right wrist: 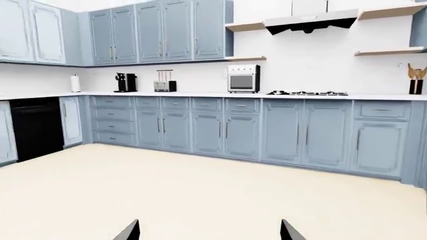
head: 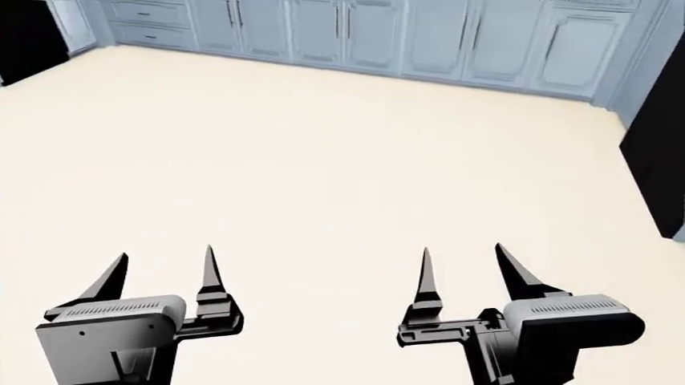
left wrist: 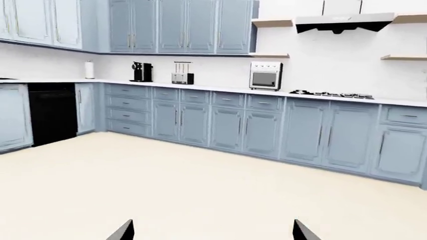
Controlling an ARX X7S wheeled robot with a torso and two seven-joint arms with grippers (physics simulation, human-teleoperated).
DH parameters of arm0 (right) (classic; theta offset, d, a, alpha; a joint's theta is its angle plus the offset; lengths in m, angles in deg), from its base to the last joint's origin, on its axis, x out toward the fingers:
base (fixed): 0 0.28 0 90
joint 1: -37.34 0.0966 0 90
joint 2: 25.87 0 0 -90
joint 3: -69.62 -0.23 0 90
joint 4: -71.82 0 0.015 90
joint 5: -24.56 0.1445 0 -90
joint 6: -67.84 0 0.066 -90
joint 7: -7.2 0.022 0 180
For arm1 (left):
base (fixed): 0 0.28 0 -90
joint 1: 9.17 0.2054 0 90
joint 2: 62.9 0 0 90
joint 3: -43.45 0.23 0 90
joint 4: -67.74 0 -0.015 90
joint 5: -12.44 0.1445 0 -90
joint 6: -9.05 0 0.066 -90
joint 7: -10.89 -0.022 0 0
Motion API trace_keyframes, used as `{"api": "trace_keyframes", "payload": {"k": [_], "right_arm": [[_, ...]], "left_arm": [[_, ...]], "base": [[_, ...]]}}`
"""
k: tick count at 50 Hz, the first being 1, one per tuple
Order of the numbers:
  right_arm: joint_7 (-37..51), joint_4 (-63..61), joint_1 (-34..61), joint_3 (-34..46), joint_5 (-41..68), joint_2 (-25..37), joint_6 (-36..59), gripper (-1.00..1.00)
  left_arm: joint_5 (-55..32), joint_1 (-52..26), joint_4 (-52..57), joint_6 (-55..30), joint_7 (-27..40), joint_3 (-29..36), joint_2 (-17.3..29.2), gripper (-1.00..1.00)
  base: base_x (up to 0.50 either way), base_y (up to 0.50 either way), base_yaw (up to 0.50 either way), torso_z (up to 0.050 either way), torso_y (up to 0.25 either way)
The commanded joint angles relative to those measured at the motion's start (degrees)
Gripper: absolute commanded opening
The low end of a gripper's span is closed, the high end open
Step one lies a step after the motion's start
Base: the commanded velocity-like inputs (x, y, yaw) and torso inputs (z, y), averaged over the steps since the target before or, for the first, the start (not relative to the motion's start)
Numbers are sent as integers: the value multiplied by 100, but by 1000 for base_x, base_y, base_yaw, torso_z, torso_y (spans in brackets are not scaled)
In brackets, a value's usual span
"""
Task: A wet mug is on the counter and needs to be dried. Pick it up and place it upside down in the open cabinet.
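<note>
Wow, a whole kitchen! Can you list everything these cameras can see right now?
Counter: one, white top on a blue-grey panelled base, along the far wall.
Upper cabinets: a row, blue-grey, above the counter.
Paper towel roll: one, white, at the counter's corner end.
Coffee machine: one, black, on the counter.
Toaster: one, silver and black, beside the coffee machine.
Small oven: one, white and silver, on the counter.
Hob: one, black, under the range hood.
Utensil pot: one, dark, with wooden utensils.
Dishwasher: one, black.
Floor: cream.
Mug: none in view.
Left gripper: black, open.
Right gripper: black, open.
</note>
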Motion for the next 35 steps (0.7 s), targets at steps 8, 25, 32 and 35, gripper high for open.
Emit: {"api": "trace_keyframes", "payload": {"k": [8,25,32,35], "right_arm": [[29,14,5,40,-1,32,-33,100],[66,16,20,71,22,58,-14,100],[74,23,20,81,24,71,-35,100],[77,20,17,86,27,77,-41,100]], "left_arm": [[-8,5,-9,30,31,34,26,100],[-38,-3,7,15,71,48,59,100],[-2,2,5,40,91,75,68,100],[6,1,2,44,100,86,71,100]], "base": [[0,0,500,0,0],[0,0,500,0,0],[0,0,500,0,0],[0,0,500,0,0]]}}
